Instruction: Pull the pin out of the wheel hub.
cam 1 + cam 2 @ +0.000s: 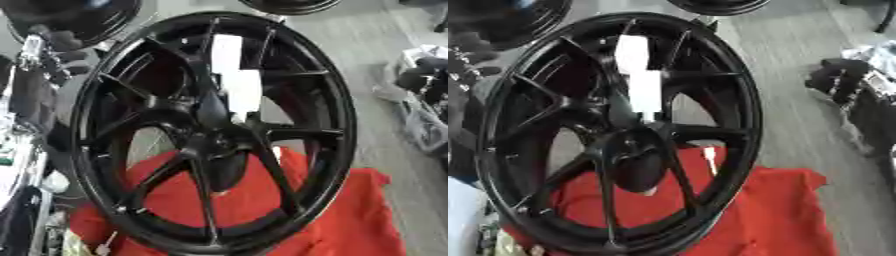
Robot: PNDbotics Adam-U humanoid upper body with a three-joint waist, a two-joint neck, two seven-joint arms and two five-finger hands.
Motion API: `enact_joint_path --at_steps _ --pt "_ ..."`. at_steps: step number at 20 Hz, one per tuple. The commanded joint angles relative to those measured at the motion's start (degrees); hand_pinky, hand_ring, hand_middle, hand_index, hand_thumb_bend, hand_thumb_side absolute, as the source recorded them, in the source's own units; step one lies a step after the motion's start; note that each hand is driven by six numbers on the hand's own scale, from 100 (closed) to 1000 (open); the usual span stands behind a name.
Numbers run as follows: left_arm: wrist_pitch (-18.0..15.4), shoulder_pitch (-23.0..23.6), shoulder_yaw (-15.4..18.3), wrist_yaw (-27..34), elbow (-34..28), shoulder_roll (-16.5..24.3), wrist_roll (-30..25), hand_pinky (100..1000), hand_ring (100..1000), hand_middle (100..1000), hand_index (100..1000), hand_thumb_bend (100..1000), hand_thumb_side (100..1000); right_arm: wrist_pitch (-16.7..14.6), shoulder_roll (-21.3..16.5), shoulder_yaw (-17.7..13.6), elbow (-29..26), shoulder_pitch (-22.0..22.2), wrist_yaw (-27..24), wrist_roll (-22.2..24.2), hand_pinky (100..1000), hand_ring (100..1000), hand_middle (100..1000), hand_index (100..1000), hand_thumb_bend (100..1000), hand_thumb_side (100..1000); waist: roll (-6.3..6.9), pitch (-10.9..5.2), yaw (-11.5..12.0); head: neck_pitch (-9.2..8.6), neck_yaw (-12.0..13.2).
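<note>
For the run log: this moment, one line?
black spoked metal wheel on red cloth | left hand beside rim | right hand apart | pin not discernible

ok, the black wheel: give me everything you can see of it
The black wheel fills most of both views: a glossy, metal-looking rim with thin paired spokes running into a central hub. It appears to lie flat, face up, on a red cloth spread over the grey floor. White blocky pieces show through or in front of its upper spokes; what they are is unclear. The left robot hand is at its upper left rim, contact unclear; the right robot hand is clear of it.
</note>
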Motion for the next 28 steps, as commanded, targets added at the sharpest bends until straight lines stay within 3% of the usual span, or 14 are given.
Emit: enact_joint_path --at_steps 1,12,20,28 --pt "-0.07 -0.74 0.21 -0.18 -1.05 1.65 0.0 703 722 660 733 100 767 0.0 -1.2 -0.27 -1.23 -0.34 0.0 0.21 971 760 681 783 100 680 -0.22 -1.31 -0.05 0.11 -0.15" --pt "-0.04 -0.76 0.34 0.19 -1.46 1.76 0.06 703 724 661 733 100 765 -0.32 -3.09 -0.7 -1.71 -1.87 -1.83 -0.06 970 781 705 798 100 652 -0.21 -1.34 -0.36 0.42 0.14" --pt "-0.06 1.09 0.67 0.24 -1.31 3.18 0.34 702 725 661 733 100 771 -3.77 -12.5 0.8 -3.17 -5.85 -8.84 0.87 969 813 746 827 100 612 -1.03 -2.32 -1.53 1.75 1.3" --pt "-0.21 2.77 1.22 0.1 -1.13 4.75 0.84 702 726 661 733 100 767 -5.79 -22.67 6.36 -1.61 -15.17 -12.33 2.52 968 834 771 842 100 586 -2.27 -3.59 -2.88 3.0 2.58"
